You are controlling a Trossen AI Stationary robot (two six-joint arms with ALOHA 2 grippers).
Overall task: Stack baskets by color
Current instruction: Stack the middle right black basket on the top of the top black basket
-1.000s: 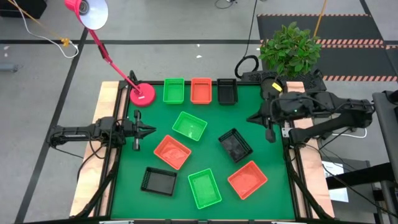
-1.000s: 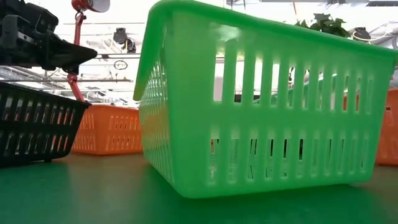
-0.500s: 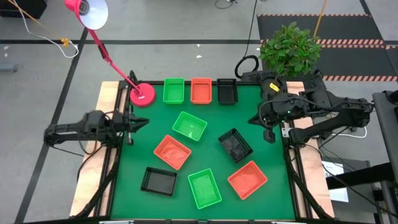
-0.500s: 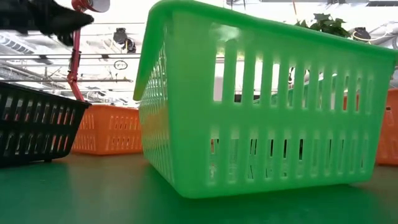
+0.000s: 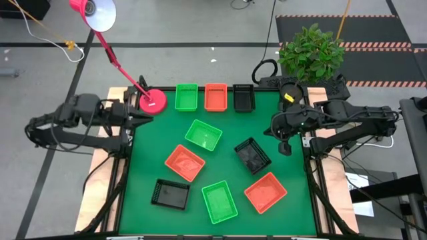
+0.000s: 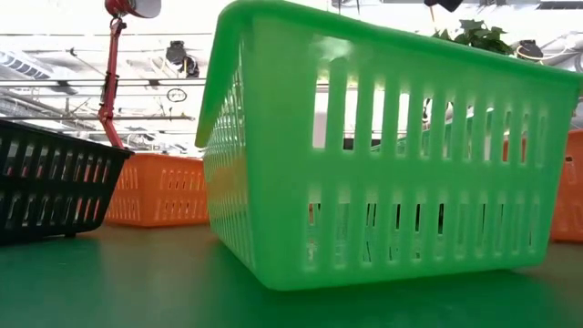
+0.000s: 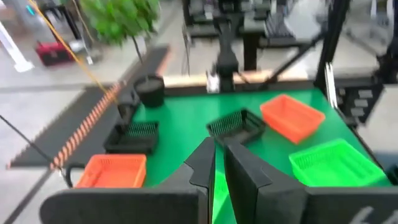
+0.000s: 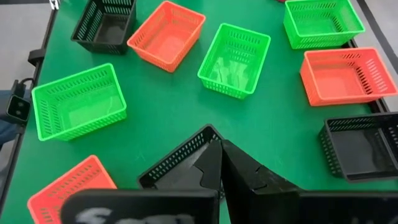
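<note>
Left tool (image 5: 139,117) withdrawn from baskets (image 5: 203,135)

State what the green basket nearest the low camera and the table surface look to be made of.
Green basket: apparently moulded plastic, slightly glossy and translucent; slotted walls, rolled rim, light showing through.
Table surface: a matte green mat or felt-like sheet, probably; flat, even colour with soft reflections, pale wooden edging at the sides.

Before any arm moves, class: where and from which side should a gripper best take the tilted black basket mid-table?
Probably one rim wall of the black basket, taken from straight above. It lies open side up and turned askew to the table edges, so the fingers should turn to straddle a wall, one inside and one outside. It stands apart from the other baskets, leaving room all round. The right gripper is nearest.
</note>
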